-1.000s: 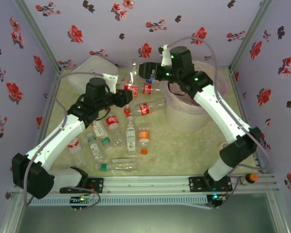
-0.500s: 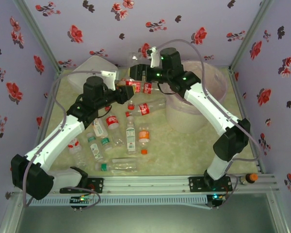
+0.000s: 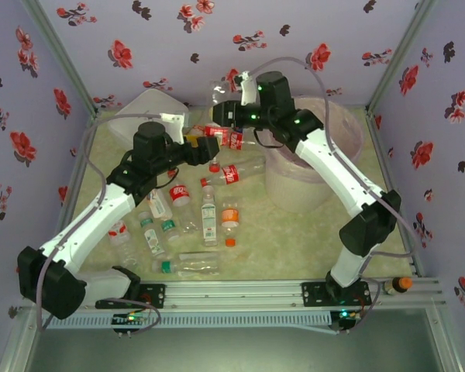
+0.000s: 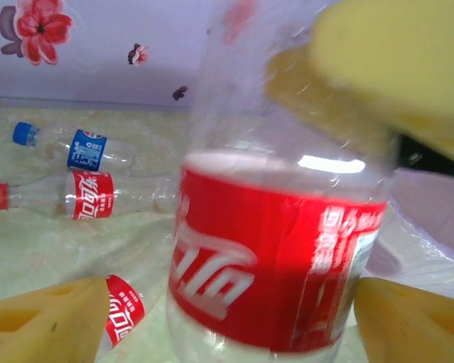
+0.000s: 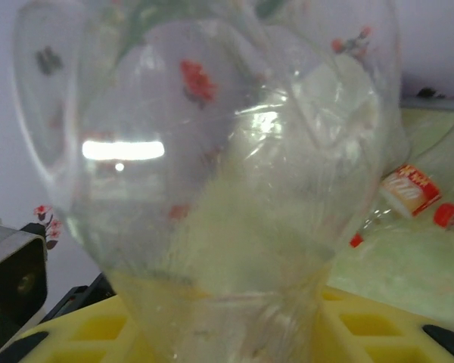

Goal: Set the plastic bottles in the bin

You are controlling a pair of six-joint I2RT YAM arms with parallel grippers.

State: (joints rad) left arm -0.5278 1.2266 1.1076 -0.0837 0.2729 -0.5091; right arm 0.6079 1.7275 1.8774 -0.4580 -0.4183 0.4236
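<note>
A clear plastic bottle with a red label [image 3: 214, 130] hangs in the air at the back centre, between my two grippers. My right gripper [image 3: 223, 115] is shut on its clear body [image 5: 212, 189], and the yellow pads [image 5: 378, 325] pinch the plastic in. My left gripper [image 3: 195, 142] is open around the labelled end [image 4: 272, 265]; its left finger [image 4: 45, 318] stands well off the bottle. The bin [image 3: 294, 186], a pale bucket with a pinkish liner, stands to the right of the handover. Several more plastic bottles [image 3: 209, 209] lie on the table between the arms.
A white rounded case [image 3: 147, 112] sits at the back left. A red-labelled bottle [image 3: 236, 172] lies next to the bin. Further bottles, one with a blue label [image 4: 87, 149] and one with a red label [image 4: 83, 195], lie on the table. Flowered walls close three sides.
My right gripper came left from above the bin and closed on the bottle. My left gripper, shut on that bottle before, has opened.
</note>
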